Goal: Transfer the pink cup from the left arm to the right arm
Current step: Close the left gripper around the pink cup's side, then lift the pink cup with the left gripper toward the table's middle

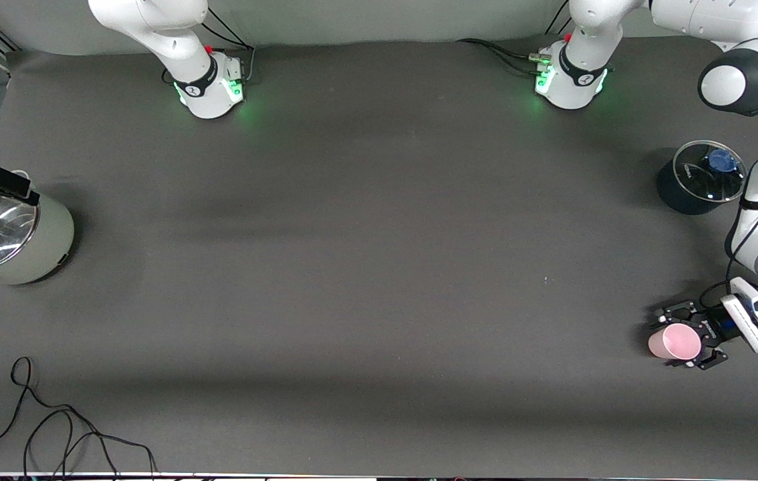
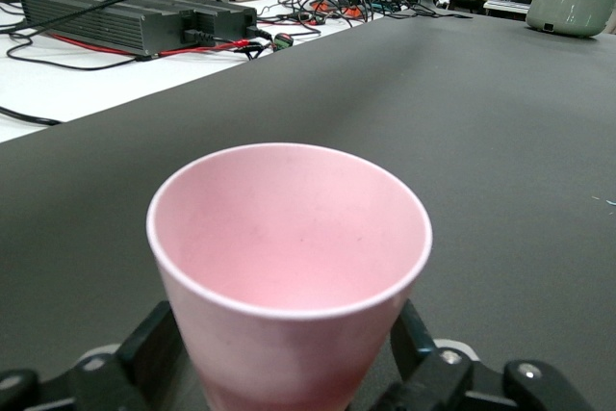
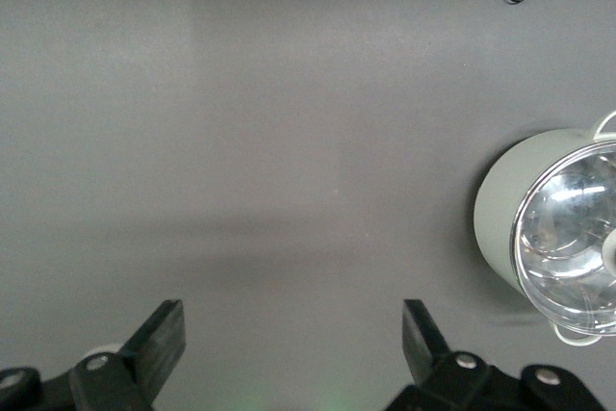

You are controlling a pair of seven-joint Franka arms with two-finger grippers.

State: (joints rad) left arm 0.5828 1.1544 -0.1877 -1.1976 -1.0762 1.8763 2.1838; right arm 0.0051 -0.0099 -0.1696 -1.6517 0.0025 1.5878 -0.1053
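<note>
Plastic, pale and smooth, makes up the pink cup [image 1: 675,342]: a small tapered shape with no handle and a thin, rounded rim. It sits low in the front view, at the left arm's end of the counter [image 1: 379,267]. The left gripper [image 2: 289,353] is just starting to close around it, a black finger on each side of the lower wall. That probably leaves the upper wall and rim free for the other arm to take. Whether the cup's base rests on the matte dark-grey counter I cannot tell.

The right gripper [image 3: 294,320] waits with its fingers spread wide, over the counter beside a grey-green pot [image 1: 45,247] with a shiny glass lid, well apart from the cup.
</note>
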